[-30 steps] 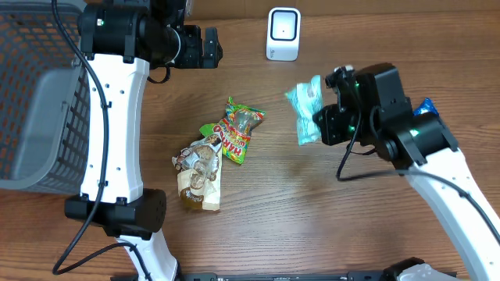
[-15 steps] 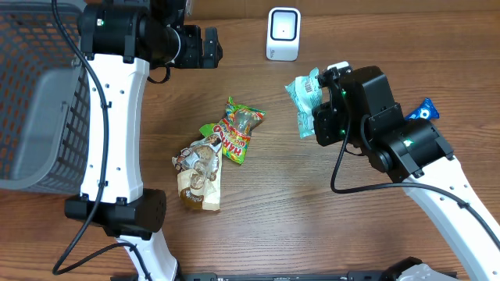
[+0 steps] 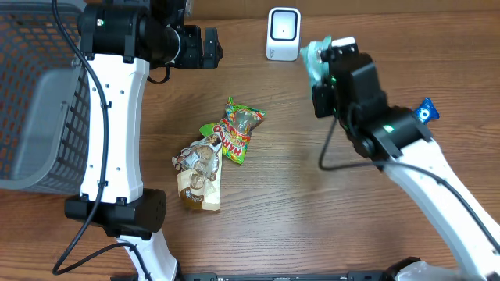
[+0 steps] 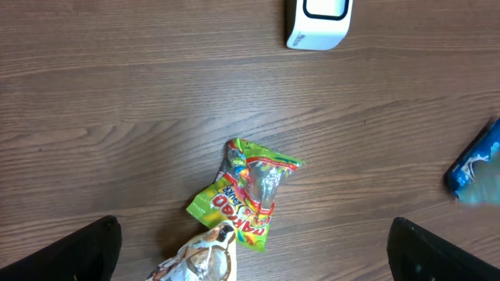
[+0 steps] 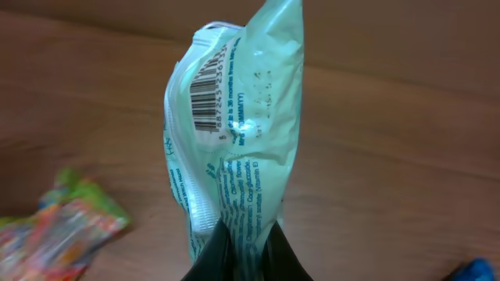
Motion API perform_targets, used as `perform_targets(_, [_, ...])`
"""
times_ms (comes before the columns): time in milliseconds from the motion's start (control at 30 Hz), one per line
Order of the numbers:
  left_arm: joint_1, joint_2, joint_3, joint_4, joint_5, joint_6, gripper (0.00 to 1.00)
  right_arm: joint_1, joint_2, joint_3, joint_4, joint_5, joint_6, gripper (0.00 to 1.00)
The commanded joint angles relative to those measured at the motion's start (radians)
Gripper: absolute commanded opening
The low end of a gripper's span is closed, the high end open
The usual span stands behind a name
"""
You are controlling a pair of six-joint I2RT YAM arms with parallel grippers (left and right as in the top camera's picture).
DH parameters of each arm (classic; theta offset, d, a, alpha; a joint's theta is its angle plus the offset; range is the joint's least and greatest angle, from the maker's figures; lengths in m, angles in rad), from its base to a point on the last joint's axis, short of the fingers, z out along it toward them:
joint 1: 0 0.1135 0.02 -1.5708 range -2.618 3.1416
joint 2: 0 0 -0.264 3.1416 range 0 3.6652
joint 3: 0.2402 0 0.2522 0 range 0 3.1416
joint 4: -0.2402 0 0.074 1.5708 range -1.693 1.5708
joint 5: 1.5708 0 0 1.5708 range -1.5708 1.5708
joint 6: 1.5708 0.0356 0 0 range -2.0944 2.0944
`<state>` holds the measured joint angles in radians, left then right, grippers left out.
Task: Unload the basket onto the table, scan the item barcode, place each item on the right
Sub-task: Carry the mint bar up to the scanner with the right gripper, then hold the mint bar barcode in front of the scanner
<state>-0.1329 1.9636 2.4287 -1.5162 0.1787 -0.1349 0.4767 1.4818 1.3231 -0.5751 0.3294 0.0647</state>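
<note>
Mint packet point(image 5: 250, 156), one end clamped tight in my right pincer point(image 5: 238, 246), presents its barcode point(image 5: 212, 87) beside the scanner point(image 3: 283, 33).

The setting presents as a robotics test bench arranged as a mock shop checkout. Grounds: a wood-grain table point(image 3: 281, 211) carries a white barcode scanner point(image 3: 283, 33), a grey mesh shopping basket point(image 3: 31, 86) stands at its left side, and the goods are retail items in sealed wrappers, namely a multicoloured sweet packet point(image 3: 241, 129), a brown-and-white packet point(image 3: 199, 176), a blue packet point(image 3: 426, 109) and a mint-green pouch point(image 5: 242, 140) printed with a barcode. A left arm point(image 3: 113, 117) and a right arm point(image 3: 422, 172), white with black joints and exposed cabling, work over this table.
</note>
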Motion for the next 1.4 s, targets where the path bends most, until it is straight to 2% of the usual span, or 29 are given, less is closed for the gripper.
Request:
perform_targets(0, [0.002,-0.008,0.008,0.002,-0.006,0.008,1.0,0.026,0.099,0.025,0.102,0.265,-0.081,0.04])
perform_targets(133, [0.002,-0.009,0.008,0.002,-0.006,0.008,1.0,0.046,0.23,0.025,0.328,0.43,-0.244,0.04])
perform_targets(367, [0.002,-0.009,0.008,0.002,-0.006,0.008,1.0,0.052,0.437,0.025,0.742,0.53,-0.705,0.04])
perform_targets(533, [0.002,-0.009,0.008,0.002,-0.006,0.008,1.0,0.049,0.553,0.025,1.021,0.533,-1.006,0.04])
perform_targets(667, [0.002,-0.009,0.008,0.002,-0.006,0.008,1.0,0.047,0.639,0.025,1.165,0.475,-1.165,0.04])
perform_targets(933, [0.002,-0.009,0.008,0.002,-0.006,0.008,1.0,0.012,0.752,0.025,1.314,0.329,-1.402,0.04])
perform_targets(1100, [0.002,-0.009,0.008,0.002,-0.006,0.008,1.0,-0.032,0.786,0.025,1.334,0.264,-1.523,0.04])
perform_targets(1367, [0.002,-0.009,0.008,0.002,-0.006,0.008,0.99,-0.08,0.788,0.025,1.337,0.084,-1.539,0.04])
